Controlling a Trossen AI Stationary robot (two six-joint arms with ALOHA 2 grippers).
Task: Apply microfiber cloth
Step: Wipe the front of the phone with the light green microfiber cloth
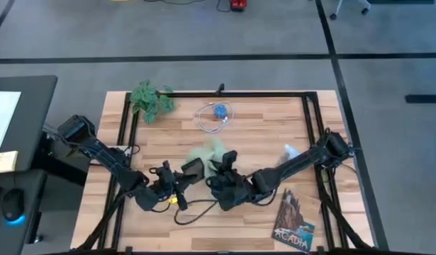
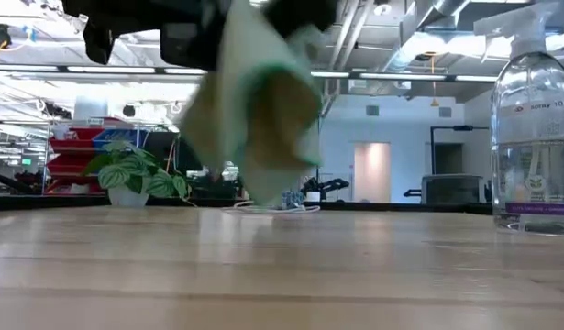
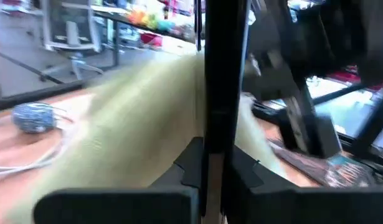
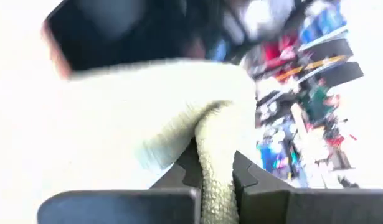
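cloth first: i am holding the microfiber cloth (image 1: pixel 207 154) up off the worktop (image 1: pixel 274 134), near the middle and toward the front, with my right gripper (image 1: pixel 227 164) pinching a bunched fold of it between both fingers. the right wrist view is showing that fold (image 4: pixel 213 155) squeezed tight between the pads, and the low view is showing the fabric (image 2: pixel 254 110) hanging in the air, draped and folded over itself, its lowest edge looking clear of the wood.

my left gripper (image 1: pixel 191 168) is sitting just beside the right one, clamping a thin dark slab edge-on that i am taking for the black phone (image 3: pixel 219 81); the pale fabric is spreading out right behind it in that view. whether cloth and phone are already touching, i cannot tell.

so i am judging the pick-up of both things done and the two brought together; the actual wiping looks to be either just starting or still ahead. the spray bottle (image 2: pixel 534 128), the leafy plant (image 1: pixel 151 100), the coiled cable (image 1: pixel 214 115) and the book (image 1: pixel 294 221) are lying well apart from this, on the worktop.
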